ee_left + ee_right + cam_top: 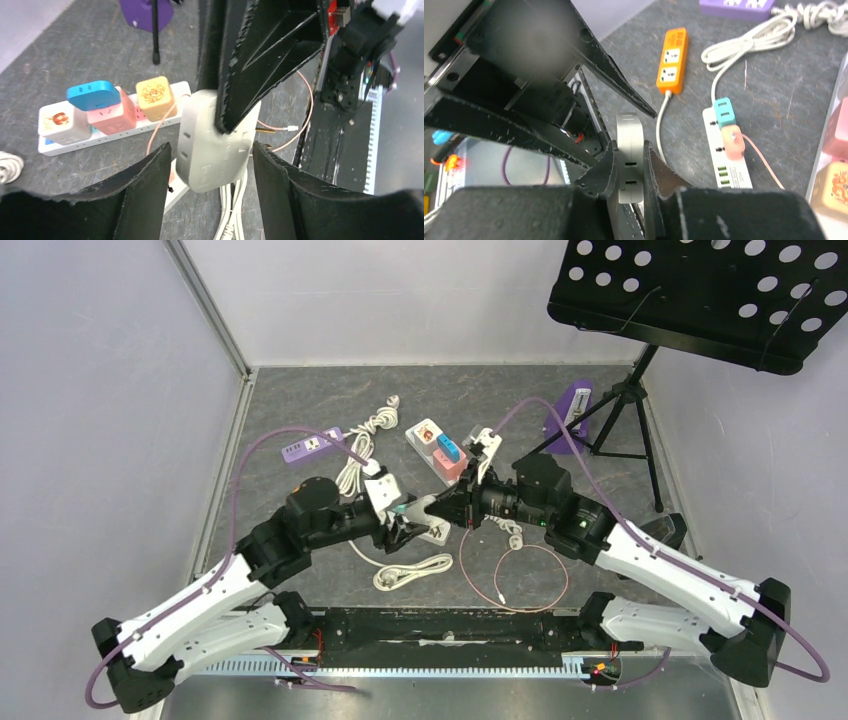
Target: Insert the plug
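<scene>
The plug (210, 142) is a chunky white block with brass prongs on its right side, held in the air at the middle of the table (430, 508). My right gripper (630, 165) is shut on it, one pad against each flat face (629, 135). In the left wrist view the right gripper's fingers (260, 60) come down onto the plug from above. My left gripper (210, 175) stands open around the plug, a gap showing on both sides. A white power strip (726, 160) with a teal and a pink adapter lies on the table beneath (436, 533).
An orange power strip (672, 60) lies near the white one. A white strip with coloured adapters (440, 448) (107, 130), a purple strip (315, 445), coiled white cords (412, 572), a pink cable loop (515, 580) and a music stand (700, 290) surround the arms.
</scene>
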Robot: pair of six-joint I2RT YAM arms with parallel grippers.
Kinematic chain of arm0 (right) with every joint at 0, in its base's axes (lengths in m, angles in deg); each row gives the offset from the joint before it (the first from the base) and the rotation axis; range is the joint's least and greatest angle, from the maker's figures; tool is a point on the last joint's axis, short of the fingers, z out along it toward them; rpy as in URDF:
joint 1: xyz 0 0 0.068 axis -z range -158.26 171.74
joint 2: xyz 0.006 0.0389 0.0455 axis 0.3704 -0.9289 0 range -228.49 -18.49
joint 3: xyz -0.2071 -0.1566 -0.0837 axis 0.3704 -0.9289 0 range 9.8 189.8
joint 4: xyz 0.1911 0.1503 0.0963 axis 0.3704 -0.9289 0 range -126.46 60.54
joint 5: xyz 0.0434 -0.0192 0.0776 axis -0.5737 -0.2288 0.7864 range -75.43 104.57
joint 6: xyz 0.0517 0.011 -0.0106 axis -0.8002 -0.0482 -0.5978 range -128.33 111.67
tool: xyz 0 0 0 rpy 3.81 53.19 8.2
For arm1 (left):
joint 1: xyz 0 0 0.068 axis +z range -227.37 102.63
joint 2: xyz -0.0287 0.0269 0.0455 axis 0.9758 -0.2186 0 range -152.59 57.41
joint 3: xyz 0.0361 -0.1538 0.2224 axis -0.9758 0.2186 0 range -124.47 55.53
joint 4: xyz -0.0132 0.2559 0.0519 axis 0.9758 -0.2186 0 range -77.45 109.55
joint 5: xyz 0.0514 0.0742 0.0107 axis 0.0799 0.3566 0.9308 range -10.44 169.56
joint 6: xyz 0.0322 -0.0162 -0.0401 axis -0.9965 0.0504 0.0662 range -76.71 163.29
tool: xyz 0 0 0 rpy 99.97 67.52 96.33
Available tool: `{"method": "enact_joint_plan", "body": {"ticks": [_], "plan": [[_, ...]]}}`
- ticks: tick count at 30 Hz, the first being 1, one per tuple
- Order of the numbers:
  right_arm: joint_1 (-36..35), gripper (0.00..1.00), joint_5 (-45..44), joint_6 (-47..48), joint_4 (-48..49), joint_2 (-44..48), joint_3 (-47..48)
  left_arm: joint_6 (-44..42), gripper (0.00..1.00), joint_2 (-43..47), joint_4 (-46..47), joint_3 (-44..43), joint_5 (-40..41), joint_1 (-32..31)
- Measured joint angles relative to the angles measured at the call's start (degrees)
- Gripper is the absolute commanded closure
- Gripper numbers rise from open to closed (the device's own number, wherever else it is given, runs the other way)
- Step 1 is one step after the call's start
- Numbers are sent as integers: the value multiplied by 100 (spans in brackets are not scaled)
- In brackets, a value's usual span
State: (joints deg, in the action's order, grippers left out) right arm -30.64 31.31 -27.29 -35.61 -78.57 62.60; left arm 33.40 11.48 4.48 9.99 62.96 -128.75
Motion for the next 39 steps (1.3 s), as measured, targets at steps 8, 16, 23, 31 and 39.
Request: {"method": "enact_joint_plan", "body": {"ticks": [8, 16, 23, 31, 39], "plan": [[0, 100, 74, -299, 1285, 752, -269, 1436, 24, 782, 57, -459, 774, -13], [0, 100, 210, -754, 2782, 1128, -597, 3305, 43, 601, 750, -688, 551, -13], [17, 100, 295, -986, 3283, 1075, -612, 4183, 74, 297, 1351, -778, -203, -13], [11, 100, 479, -1163, 3447, 1102, -612, 4301, 49, 361, 1521, -778, -459, -20], [0, 100, 750, -1117, 3248, 1108, -612, 4352, 68, 518, 1670, -778, -181, -13]]}}
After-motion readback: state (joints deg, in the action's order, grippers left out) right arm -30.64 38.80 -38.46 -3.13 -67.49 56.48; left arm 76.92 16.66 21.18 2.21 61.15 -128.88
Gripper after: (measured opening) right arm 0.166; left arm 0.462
